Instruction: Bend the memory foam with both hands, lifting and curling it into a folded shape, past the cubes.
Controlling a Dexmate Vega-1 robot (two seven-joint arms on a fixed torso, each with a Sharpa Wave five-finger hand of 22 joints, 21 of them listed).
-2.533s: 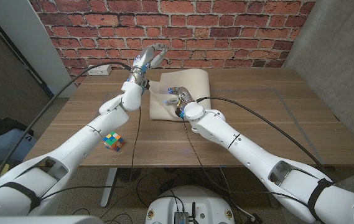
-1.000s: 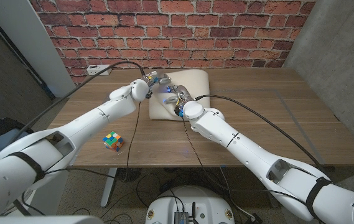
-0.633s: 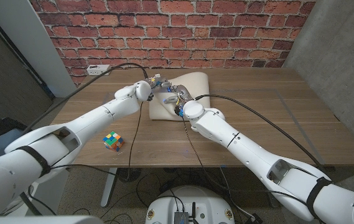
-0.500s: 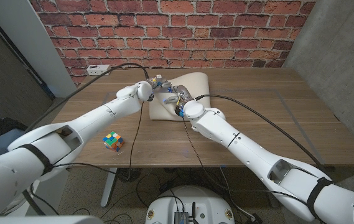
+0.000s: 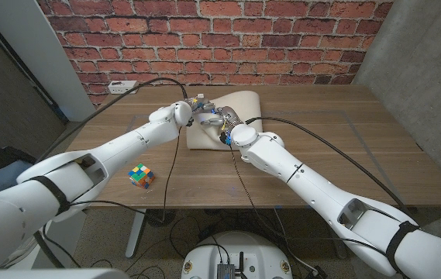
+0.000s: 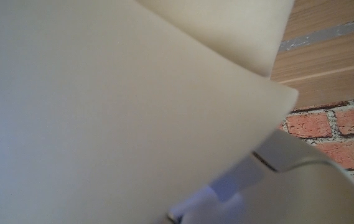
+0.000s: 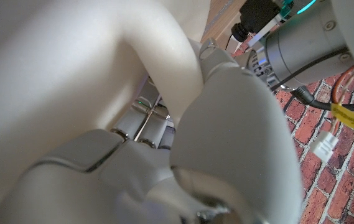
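In the upper middle of the head view, our left hand (image 5: 198, 105) and right hand (image 5: 222, 119) both grasp the memory foam (image 5: 239, 101), curled up on the table (image 5: 344, 147) near the brick wall. A colored cube (image 5: 140, 175) sits lower left.

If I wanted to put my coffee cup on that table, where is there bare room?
The table's right half beyond the right arm is bare wood. The near left holds only a colourful cube. It is crowded at the far middle, where both hands meet the foam.
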